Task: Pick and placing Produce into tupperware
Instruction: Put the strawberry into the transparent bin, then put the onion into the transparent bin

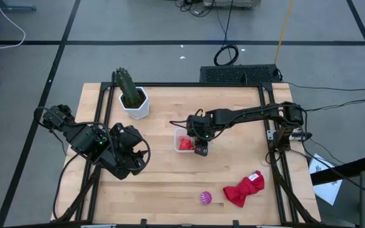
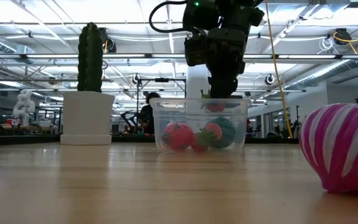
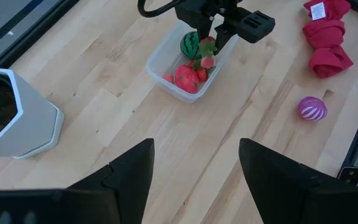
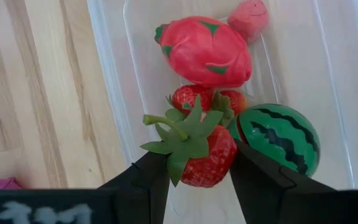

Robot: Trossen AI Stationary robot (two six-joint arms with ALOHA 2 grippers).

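The clear tupperware point(image 1: 181, 140) stands mid-table. In it lie a green striped ball point(image 4: 278, 137), a red pepper-like piece point(image 4: 207, 53), a strawberry point(image 4: 190, 96) and a pink bit point(image 4: 248, 17). My right gripper point(image 1: 200, 140) hangs over the tub's right part, shut on another strawberry point(image 4: 209, 158). A purple striped piece point(image 1: 206, 198) rests on the table near the near edge. My left gripper point(image 3: 194, 158) waits open at the table's left side point(image 1: 135, 157). My right gripper pinches the strawberry's red body point(image 4: 219, 163) between its two fingers point(image 4: 260, 177), coming from above and pointing down. The green leafy cap point(image 4: 182, 134) sticks out beside the fingers. The strawberry is lifted clear, at about the tub's rim height point(image 2: 215, 107).
A white hexagonal pot point(image 1: 135, 104) with a green cactus point(image 1: 125, 82) stands at the far left. A red cloth point(image 1: 246, 188) lies bunched near the table's near right corner, right of the purple piece. Bare wood lies between the tub and the near edge.
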